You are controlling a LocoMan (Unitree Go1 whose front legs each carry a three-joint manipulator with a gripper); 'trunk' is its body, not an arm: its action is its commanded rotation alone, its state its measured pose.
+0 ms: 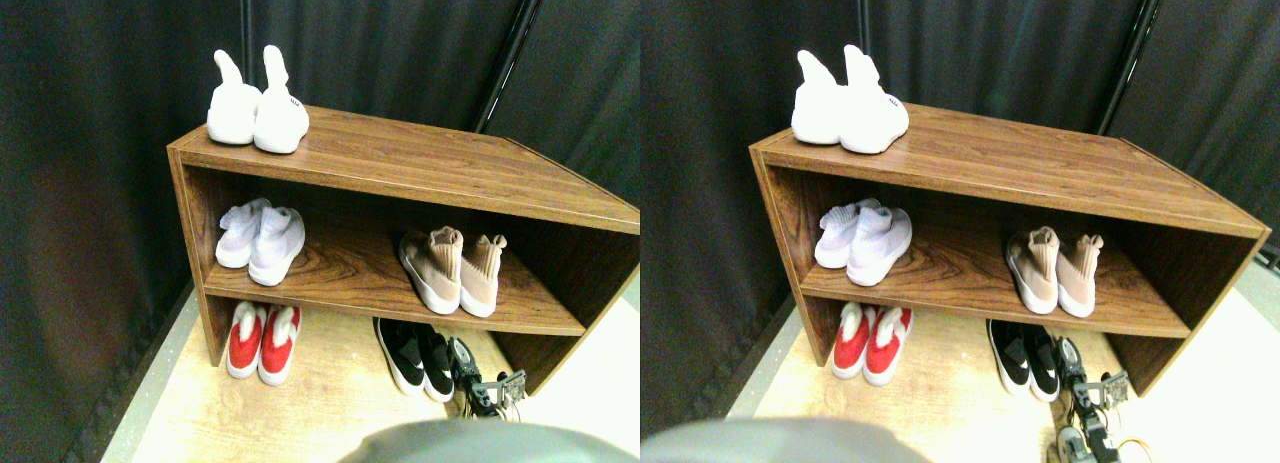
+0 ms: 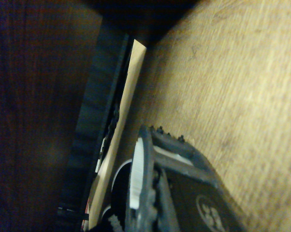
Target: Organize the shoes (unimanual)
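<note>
The tan-beige knit shoes (image 1: 452,270) stand side by side on the right of the shelf's middle board, ribbed collars up and white soles showing. The low black shoes (image 1: 414,356) with white marks sit on the floor under that board. My right gripper (image 1: 463,363) is low on the floor just right of the black pair, close to the outer shoe; I cannot tell whether it touches it. In the wrist view, the dark jaw frame (image 2: 157,193) hangs over the light wooden floor (image 2: 232,87), and nothing shows between the jaws.
The brown wooden shelf (image 1: 420,163) bears a white pair (image 1: 256,111) on top and a pale lilac pair (image 1: 260,243) at the middle board's left. A red pair (image 1: 262,341) sits on the floor below. Black curtains hang behind. The shelf's right side panel (image 1: 575,313) stands close to my arm.
</note>
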